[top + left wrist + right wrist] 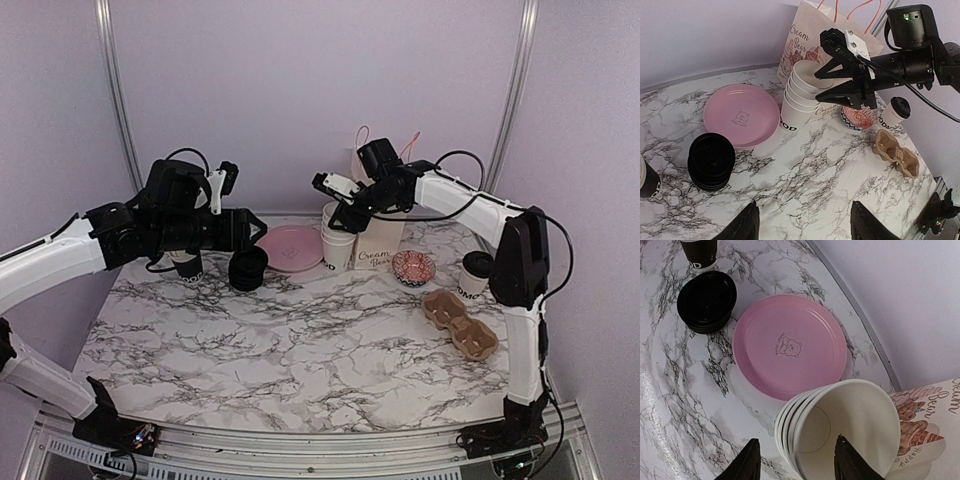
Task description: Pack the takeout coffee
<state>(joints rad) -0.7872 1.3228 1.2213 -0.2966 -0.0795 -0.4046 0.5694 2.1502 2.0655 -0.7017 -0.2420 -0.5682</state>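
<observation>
One takeout coffee (pixel 476 272), a white cup with a black dome lid, stands at the right beside the brown cup carrier (pixel 460 322); it also shows in the left wrist view (pixel 895 111). A second takeout coffee (pixel 187 265) stands at the far left under my left arm and shows in both wrist views (pixel 647 182) (pixel 699 252). My left gripper (pixel 255 230) (pixel 805 227) hovers open over bare marble with nothing between its fingers. My right gripper (pixel 328 200) (pixel 797 467) is open over the stacked lidless cups (pixel 840 430), one finger above the top cup's mouth, the other outside the stack.
A pink plate (pixel 290 247) and a stack of black lids (pixel 248 268) lie at the back left. The Cream Bear paper bag (pixel 380 245) stands behind the stacked cups (pixel 338 240). A patterned bowl (pixel 413 266) sits between bag and carrier.
</observation>
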